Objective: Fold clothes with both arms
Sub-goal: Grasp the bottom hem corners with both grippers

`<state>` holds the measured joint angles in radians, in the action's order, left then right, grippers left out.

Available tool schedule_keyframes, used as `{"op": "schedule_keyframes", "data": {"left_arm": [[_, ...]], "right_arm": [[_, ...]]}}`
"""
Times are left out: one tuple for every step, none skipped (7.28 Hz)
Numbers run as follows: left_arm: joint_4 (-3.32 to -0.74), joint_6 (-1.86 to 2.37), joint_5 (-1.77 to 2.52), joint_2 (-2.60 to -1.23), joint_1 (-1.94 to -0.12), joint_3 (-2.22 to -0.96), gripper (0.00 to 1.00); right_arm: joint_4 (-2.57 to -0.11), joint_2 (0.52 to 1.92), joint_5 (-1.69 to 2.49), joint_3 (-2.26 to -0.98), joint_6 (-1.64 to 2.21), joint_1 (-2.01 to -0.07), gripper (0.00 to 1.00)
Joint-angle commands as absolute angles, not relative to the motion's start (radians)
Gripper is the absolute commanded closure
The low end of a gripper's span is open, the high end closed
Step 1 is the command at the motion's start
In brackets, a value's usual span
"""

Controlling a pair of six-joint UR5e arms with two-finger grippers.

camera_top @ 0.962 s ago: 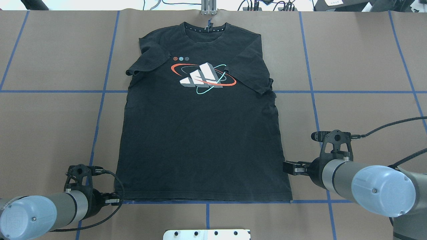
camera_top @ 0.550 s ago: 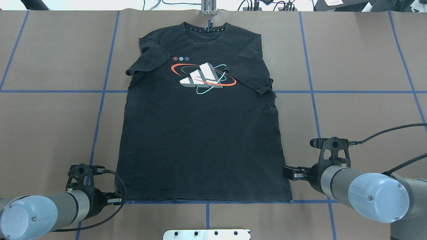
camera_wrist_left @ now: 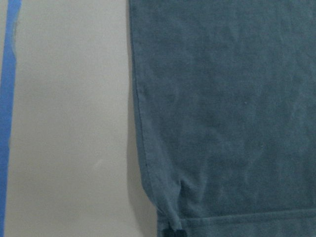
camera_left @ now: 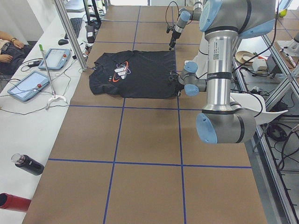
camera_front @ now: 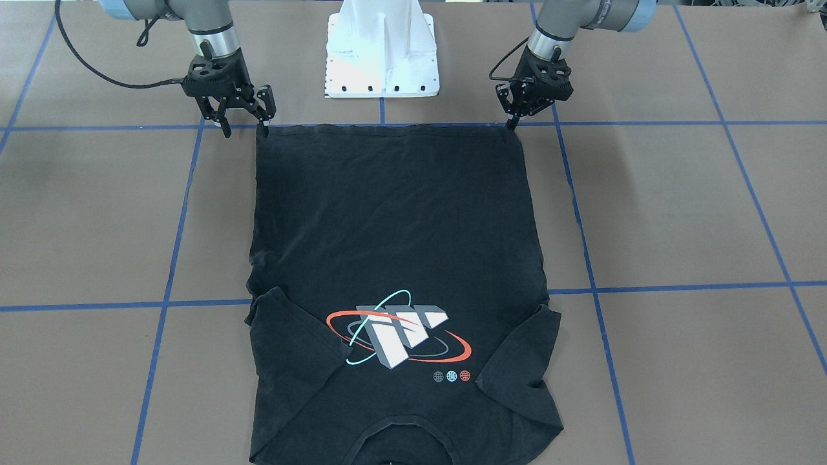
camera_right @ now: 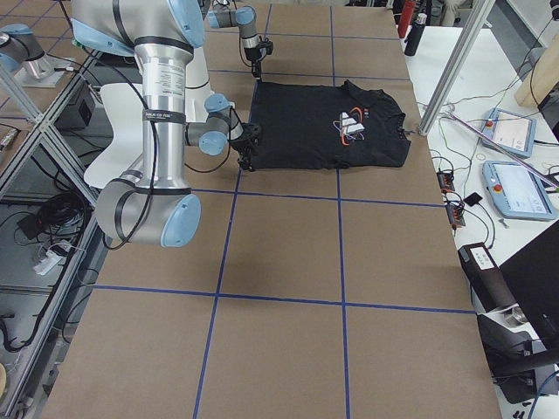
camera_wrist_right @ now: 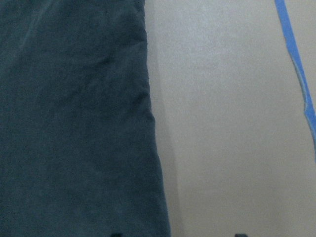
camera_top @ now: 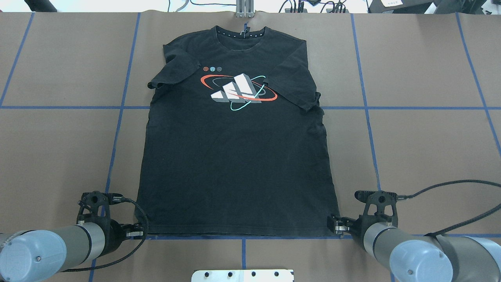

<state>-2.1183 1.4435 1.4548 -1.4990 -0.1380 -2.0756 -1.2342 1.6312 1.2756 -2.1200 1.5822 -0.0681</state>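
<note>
Surface (camera_top: 430, 78): brown, marked with a blue tape grid (camera_top: 391, 107). T-shirt (camera_top: 235, 156): black, one, lying flat with the printed side up and sleeves folded inward; hem nearest both tools, collar farthest. Left tool (camera_front: 513, 123): jaws closed, pinching one hem corner, cloth puckered at its tip. Right tool (camera_front: 245, 129): jaws spread across the other hem corner's side edge, one finger over cloth, one over bare surface.

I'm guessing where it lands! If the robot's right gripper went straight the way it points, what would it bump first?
Probably the hem corner of the black T-shirt. The right gripper is open, angled down there: one fingertip at the cloth edge, the other over bare table. Depth is unclear.
</note>
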Motion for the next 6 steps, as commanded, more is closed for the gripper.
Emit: {"op": "schedule_keyframes", "data": {"left_arm": [[-2.117, 1.443, 1.439, -1.496, -0.138, -2.077, 1.00], [-2.117, 1.443, 1.430, -1.496, -0.138, -2.079, 1.00], [-2.117, 1.443, 1.427, -1.496, -0.138, -2.079, 1.00], [-2.117, 1.443, 1.425, -1.496, -0.138, -2.077, 1.00], [-2.117, 1.443, 1.427, -1.496, -0.138, -2.077, 1.00], [-2.117, 1.443, 1.427, -1.496, -0.138, -2.079, 1.00]], "right_arm": [[-1.233, 1.631, 1.246, -2.111, 1.620, -0.020, 0.41], [-1.233, 1.631, 1.247, -2.111, 1.620, -0.014, 0.47], [-1.235, 1.631, 1.247, -2.111, 1.620, -0.005, 0.49], [-1.235, 1.631, 1.247, -2.111, 1.620, 0.001, 0.49], [-1.241, 1.631, 1.247, -2.111, 1.620, 0.006, 0.49], [-1.243, 1.631, 1.247, -2.111, 1.620, 0.008, 0.55]]}}
